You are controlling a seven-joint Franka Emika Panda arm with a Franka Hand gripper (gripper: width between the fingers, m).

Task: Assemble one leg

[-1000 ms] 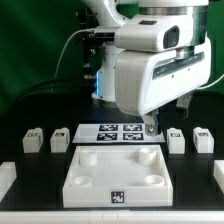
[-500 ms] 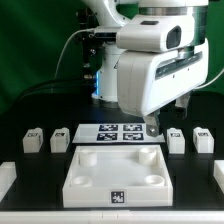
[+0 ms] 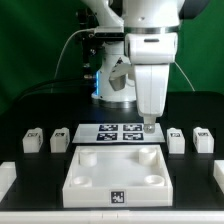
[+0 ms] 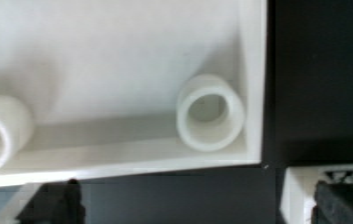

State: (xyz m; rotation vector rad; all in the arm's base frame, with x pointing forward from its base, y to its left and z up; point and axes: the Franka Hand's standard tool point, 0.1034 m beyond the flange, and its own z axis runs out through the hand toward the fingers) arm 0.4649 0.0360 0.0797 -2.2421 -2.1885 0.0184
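Four small white legs with tags stand in a row on the black table: two at the exterior view's left (image 3: 32, 140) (image 3: 60, 139) and two at its right (image 3: 176, 139) (image 3: 203, 139). My gripper (image 3: 149, 127) points straight down, low over the table, in front of the marker board's right part, left of the nearer right leg. It is open and empty. In the wrist view my gripper (image 4: 194, 205) has its dark fingers (image 4: 48, 205) spread wide over bare black table. A white edge of a leg (image 4: 308, 182) shows beside one finger.
The large white square panel (image 3: 113, 182) with round corner recesses lies in front of the gripper; its corner, with two round recesses, fills much of the wrist view. The marker board (image 3: 108, 130) lies behind it. White parts sit at the front corners (image 3: 6, 176).
The hand has turned about its vertical axis, so its narrow side now faces the camera. The fingertips have moved to the left. No part has moved.
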